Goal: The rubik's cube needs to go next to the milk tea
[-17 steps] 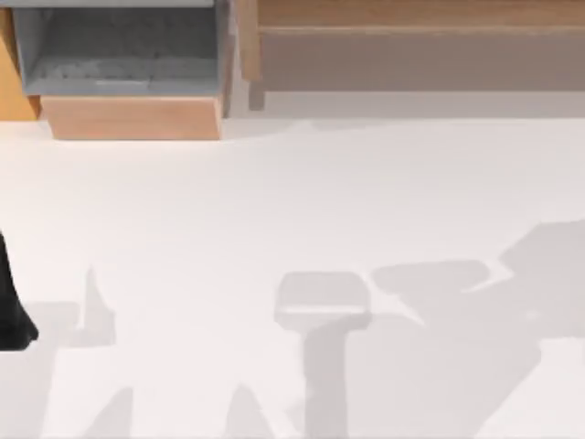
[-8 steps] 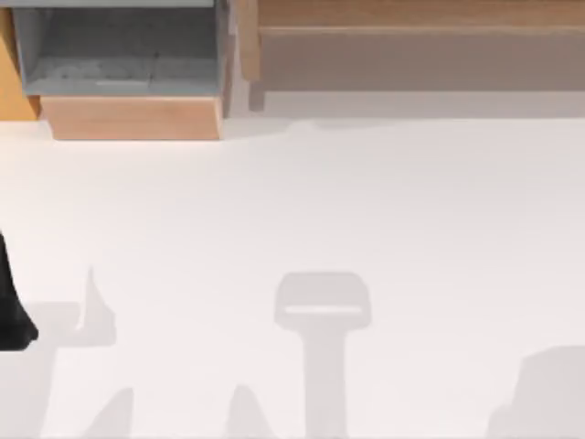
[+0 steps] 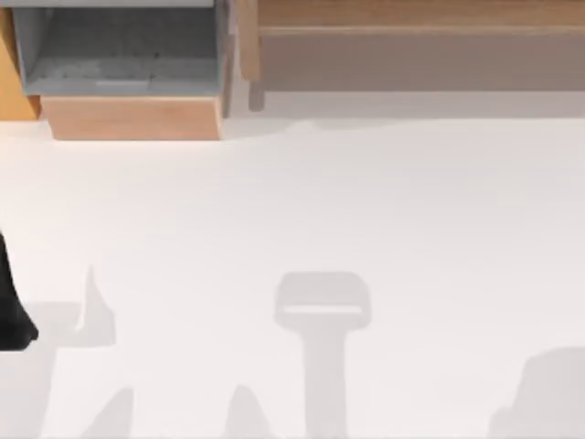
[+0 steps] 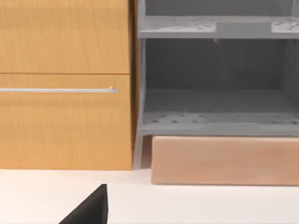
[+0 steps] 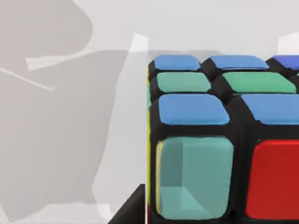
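Rubik's cube (image 5: 224, 140) sits close on the white table (image 5: 70, 140).

Close view of a rubik's cube (image 5: 219, 140) on a white table (image 5: 56, 140).
Blue, green, teal and red stickers show between black edges; grey shadows fall across the table beside it.

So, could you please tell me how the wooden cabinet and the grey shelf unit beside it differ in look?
The wooden cabinet is orange-brown with a grain pattern; the grey shelf unit is plain grey with speckles. The cabinet has a closed front with a thin metal handle; the shelf unit is open, showing its compartments. The cabinet reaches the white table; the shelf unit sits on a pale wooden block. Both stand side by side at the table's back.
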